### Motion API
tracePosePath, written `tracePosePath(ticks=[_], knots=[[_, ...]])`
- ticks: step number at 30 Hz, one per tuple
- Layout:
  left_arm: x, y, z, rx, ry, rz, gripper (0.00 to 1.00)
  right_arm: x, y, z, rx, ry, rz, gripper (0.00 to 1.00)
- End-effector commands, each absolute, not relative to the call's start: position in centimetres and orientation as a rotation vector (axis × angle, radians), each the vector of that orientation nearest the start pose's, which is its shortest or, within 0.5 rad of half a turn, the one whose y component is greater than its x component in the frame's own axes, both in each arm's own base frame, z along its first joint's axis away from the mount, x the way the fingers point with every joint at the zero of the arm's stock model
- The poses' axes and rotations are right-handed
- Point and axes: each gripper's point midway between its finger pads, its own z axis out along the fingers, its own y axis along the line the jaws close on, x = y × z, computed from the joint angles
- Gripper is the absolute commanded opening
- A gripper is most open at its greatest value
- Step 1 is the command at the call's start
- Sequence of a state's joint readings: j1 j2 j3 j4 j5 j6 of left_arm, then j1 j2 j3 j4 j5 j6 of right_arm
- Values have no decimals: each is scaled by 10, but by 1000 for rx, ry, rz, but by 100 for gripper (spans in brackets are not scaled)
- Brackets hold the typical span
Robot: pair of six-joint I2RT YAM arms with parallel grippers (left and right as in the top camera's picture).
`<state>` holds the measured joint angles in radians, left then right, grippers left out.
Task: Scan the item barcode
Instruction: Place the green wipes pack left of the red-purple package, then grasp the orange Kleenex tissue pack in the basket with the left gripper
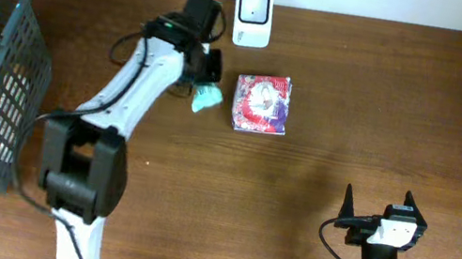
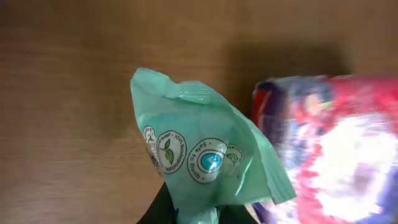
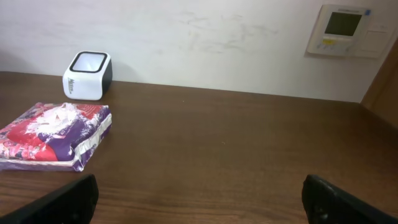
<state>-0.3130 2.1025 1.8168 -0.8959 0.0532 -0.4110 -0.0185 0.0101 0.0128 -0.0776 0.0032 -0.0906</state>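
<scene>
The left gripper is squeezed tight on the bottom end of a green packet. The packet is soft, shiny plastic, all crinkly, with little round pictures on it. It sticks out past the fingers, over the brown wooden table. Just beside it lies a flat, puffy packet, red and purple with white, and also shiny. From the top view, I can tell that the two do not touch. The white scanner is a small box with round corners and a dark window. It stands near the green packet, at the back edge. The right gripper is wide open, far away, with nothing in it.
</scene>
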Motion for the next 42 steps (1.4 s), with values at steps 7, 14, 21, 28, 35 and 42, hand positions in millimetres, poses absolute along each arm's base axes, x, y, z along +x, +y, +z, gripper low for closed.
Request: tracePosePath(ticks=[7, 14, 21, 28, 35, 42], knots=[[473, -150, 51, 54, 2836, 27, 44, 246, -5, 155, -61, 1650, -93, 98], [496, -165, 123, 162, 2717, -135, 40, 246, -5, 155, -61, 1650, -93, 98], [511, -14, 421, -233, 2015, 13, 94, 246, -5, 155, -61, 1650, -93, 98], [392, 295, 367, -880, 2051, 818, 97, 246, -5, 155, -61, 1650, -93, 98], [378, 331, 225, -637, 2428, 731, 94, 246, -5, 155, -61, 1650, -93, 98], [386, 337, 111, -555, 2642, 699, 74, 246, -5, 155, -61, 1650, -93, 98]])
